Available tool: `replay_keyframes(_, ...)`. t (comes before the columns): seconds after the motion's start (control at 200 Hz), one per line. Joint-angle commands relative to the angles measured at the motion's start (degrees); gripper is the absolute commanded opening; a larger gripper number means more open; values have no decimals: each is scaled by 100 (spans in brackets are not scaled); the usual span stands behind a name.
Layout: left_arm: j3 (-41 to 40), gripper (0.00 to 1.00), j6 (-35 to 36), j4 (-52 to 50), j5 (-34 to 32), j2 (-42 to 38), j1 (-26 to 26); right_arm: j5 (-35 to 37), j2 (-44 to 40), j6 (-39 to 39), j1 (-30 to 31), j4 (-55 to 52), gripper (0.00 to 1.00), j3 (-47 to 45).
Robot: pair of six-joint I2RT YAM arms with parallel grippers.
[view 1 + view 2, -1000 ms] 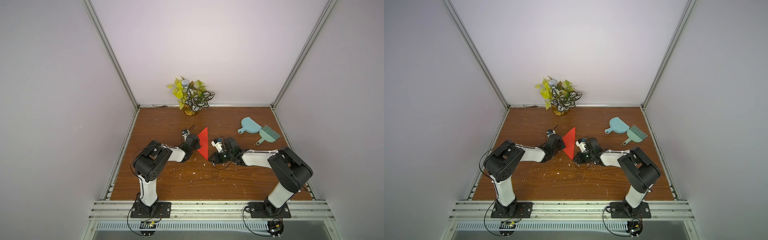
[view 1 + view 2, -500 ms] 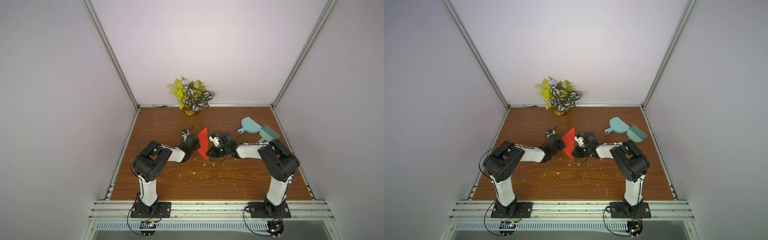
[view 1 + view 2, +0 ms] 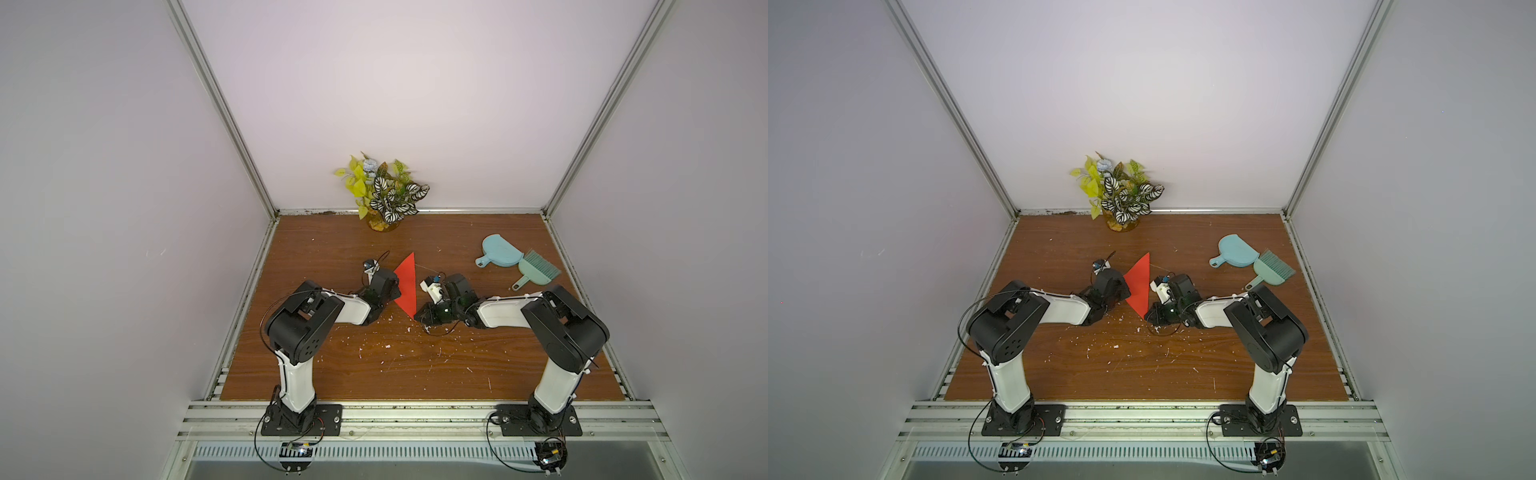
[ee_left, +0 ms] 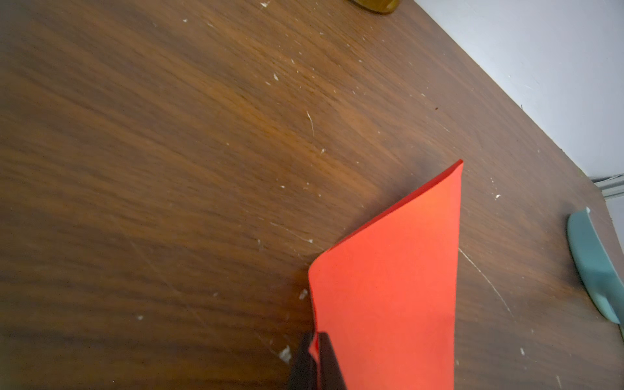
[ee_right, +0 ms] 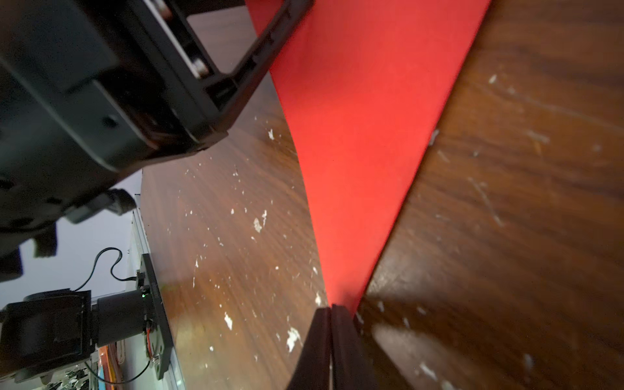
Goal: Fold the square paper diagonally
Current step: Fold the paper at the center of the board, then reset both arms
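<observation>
- Item: square paper [image 3: 406,286], bright red-orange. It lies near the middle of the desk [image 3: 415,374], a little toward 12 o'clock. In both top views it reads as a triangle, with its long straight edge on the 3 o'clock side and its apex at 9 o'clock.
- Left gripper [image 4: 316,351]: jaws clamped on the paper's 9 o'clock corner, with a thin strip of red showing between them.
- Right gripper [image 5: 331,324]: jaws together at the paper's 6 o'clock tip. They seem to nip the tip, but the contact is too tight and dark to be sure.
- Done, by judgement: the diagonal fold is made, with one half laid over the other.
- Left, by judgement: the upper layer bows up near the left grip in the left wrist view. The crease needs pressing flat, and then both grips must let go.
- Hidden: the 9 o'clock apex sits under the left gripper in both top views, so corner alignment cannot be checked.
- Hidden: the 6 o'clock tip is covered by the right gripper's fingers.
- Obstructed: the left arm's black housing fills a large part of the right wrist view.
- Cut off: only the rim of the light blue dustpan [image 3: 500,253], at 2 o'clock, shows in the left wrist view.
- Other: hand brush [image 3: 538,272] beside the dustpan, potted plant [image 3: 384,195] at 12 o'clock, and white scraps [image 3: 386,345] toward 6 o'clock.
</observation>
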Motion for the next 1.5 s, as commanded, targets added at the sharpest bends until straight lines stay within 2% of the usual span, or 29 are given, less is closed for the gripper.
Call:
replay_keyframes(0.0, -67, 1, 15, -264, -113, 16, -52, 7, -135, 34, 38, -288, 9, -154)
replay_keyframes(0.53, -62, 1, 10, -284, -122, 25, -57, -35, -499, -124, 165, -497, 9, -211)
replay_keyframes(0.611, -78, 4, 21, -279, -122, -8, -52, 53, -691, -151, 134, -580, 9, -135)
replay_keyframes(0.831, -120, 30, 206, -305, -204, -297, -52, 191, -1210, -418, -437, -788, 12, 59)
replay_keyframes(1.046, -126, 53, 648, -437, -404, -1200, -40, 451, -1671, -860, -1389, -1002, 15, 339)
replay_keyframes(1.086, -126, 59, 801, -389, -399, -1425, -39, 569, -1750, -978, -1535, -1081, 16, 414)
replay_keyframes(1.196, -148, 83, 1181, -202, -337, -1967, -15, 769, -1940, -1262, -1917, -1323, 19, 608)
replay_keyframes(1.241, -178, 90, 1273, -135, -319, -2169, 34, 789, -2012, -1333, -2064, -1383, 19, 648)
replay_keyframes(1.346, -316, 96, 1385, -198, -315, -2674, 214, 846, -2265, -1400, -2432, -1379, 22, 582)
replay_keyframes(1.496, -605, 97, 1574, -544, -394, -3477, 671, 1047, -2834, -1438, -2869, -1189, 27, 201)
